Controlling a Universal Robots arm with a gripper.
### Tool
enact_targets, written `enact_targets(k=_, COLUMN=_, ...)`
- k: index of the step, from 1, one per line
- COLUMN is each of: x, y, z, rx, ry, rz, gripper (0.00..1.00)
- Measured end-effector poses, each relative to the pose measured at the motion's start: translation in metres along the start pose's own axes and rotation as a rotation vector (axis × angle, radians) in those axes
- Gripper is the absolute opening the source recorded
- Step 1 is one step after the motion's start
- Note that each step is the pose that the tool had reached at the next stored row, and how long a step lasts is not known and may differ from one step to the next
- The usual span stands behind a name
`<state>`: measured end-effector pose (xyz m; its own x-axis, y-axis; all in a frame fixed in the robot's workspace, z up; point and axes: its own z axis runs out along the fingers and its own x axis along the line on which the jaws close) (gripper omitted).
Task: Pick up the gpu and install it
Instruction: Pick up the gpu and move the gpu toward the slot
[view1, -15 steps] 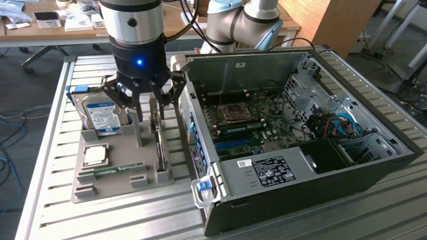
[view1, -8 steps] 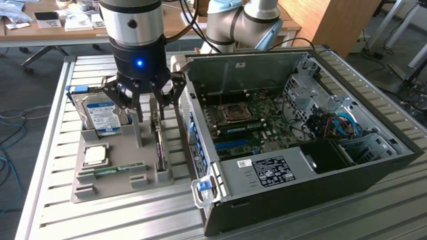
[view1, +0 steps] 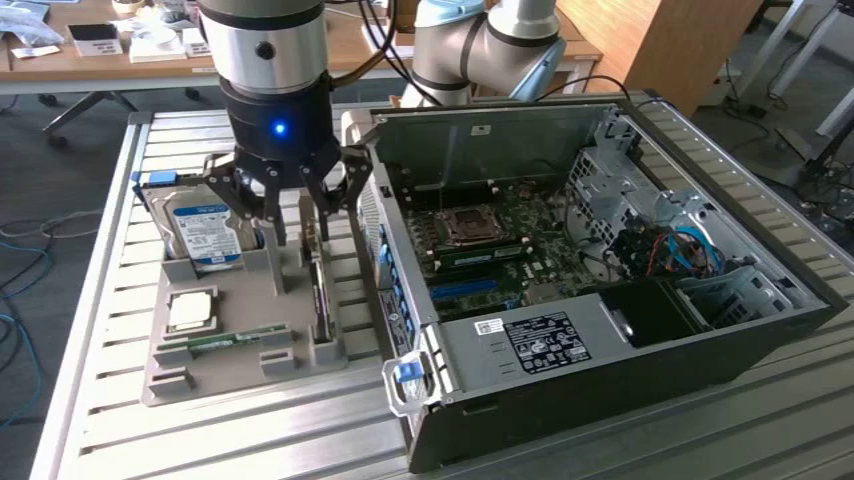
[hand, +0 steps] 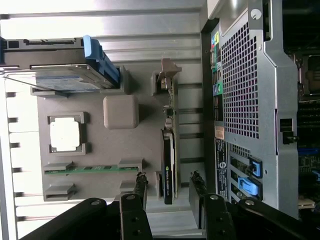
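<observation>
The gpu (view1: 320, 300) (hand: 169, 165) stands on its edge in a slot of the grey holder tray (view1: 227, 375) (hand: 100, 145), black-faced, with its pale bracket (hand: 167, 75) at the far end. My gripper (view1: 302, 262) (hand: 169, 186) hangs directly over the card. It is open, one finger (hand: 140, 186) on each side of the card with a gap on both sides, and nothing is held. The open computer case (view1: 601, 300) (hand: 245, 90) lies just beside the tray, on the exterior view's right, with its motherboard (view1: 494, 250) exposed.
The tray also holds a silver blue-labelled hard drive (view1: 203, 235) (hand: 55, 75), a square processor chip (view1: 191, 310) (hand: 65, 134) and a slim green memory stick (view1: 234, 338) (hand: 92, 169). Everything rests on a slatted metal table (view1: 107, 420). A robot arm base (view1: 467, 50) stands behind the case.
</observation>
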<state>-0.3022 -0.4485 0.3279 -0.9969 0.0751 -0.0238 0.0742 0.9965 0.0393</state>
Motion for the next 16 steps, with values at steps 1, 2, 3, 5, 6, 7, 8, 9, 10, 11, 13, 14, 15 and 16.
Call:
enact_targets(k=1, x=0.0000, y=0.0000, z=0.0009, rx=0.0001, ry=0.0001, rz=0.000, gripper=0.47)
enact_targets(k=2, x=0.0000, y=-0.0001, z=0.0019, rx=0.0001, ry=0.0001, rz=0.000, gripper=0.47)
enact_targets(k=3, x=0.0001, y=-0.0001, z=0.0029, rx=0.0000, ry=0.0000, rz=0.000, gripper=0.47)
enact_targets(k=5, x=0.0001, y=-0.0001, z=0.0037, rx=0.0003, ry=0.0002, rz=0.000, gripper=0.47)
enact_targets(k=6, x=0.0001, y=-0.0001, z=0.0037, rx=0.0003, ry=0.0003, rz=0.000, gripper=0.47)
enact_targets(k=7, x=0.0001, y=-0.0002, z=0.0037, rx=0.0003, ry=0.0003, rz=0.000, gripper=0.47)
enact_targets(k=8, x=0.0001, y=-0.0002, z=0.0039, rx=0.0001, ry=0.0001, rz=0.000, gripper=0.47)
enact_targets(k=9, x=0.0001, y=-0.0002, z=0.0042, rx=0.0001, ry=0.0001, rz=0.000, gripper=0.47)
enact_targets(k=10, x=0.0001, y=-0.0002, z=0.0042, rx=0.0001, ry=0.0001, rz=0.000, gripper=0.47)
enact_targets(k=11, x=0.0001, y=-0.0002, z=0.0042, rx=0.0002, ry=0.0002, rz=0.000, gripper=0.47)
enact_targets(k=13, x=0.0001, y=-0.0002, z=0.0043, rx=0.0001, ry=0.0001, rz=0.000, gripper=0.47)
enact_targets(k=14, x=0.0001, y=-0.0002, z=0.0043, rx=0.0001, ry=0.0001, rz=0.000, gripper=0.47)
enact_targets(k=15, x=0.0001, y=-0.0002, z=0.0043, rx=0.0001, ry=0.0001, rz=0.000, gripper=0.47)
enact_targets(k=16, x=0.0001, y=-0.0002, z=0.0045, rx=0.0000, ry=0.0001, rz=0.000, gripper=0.47)
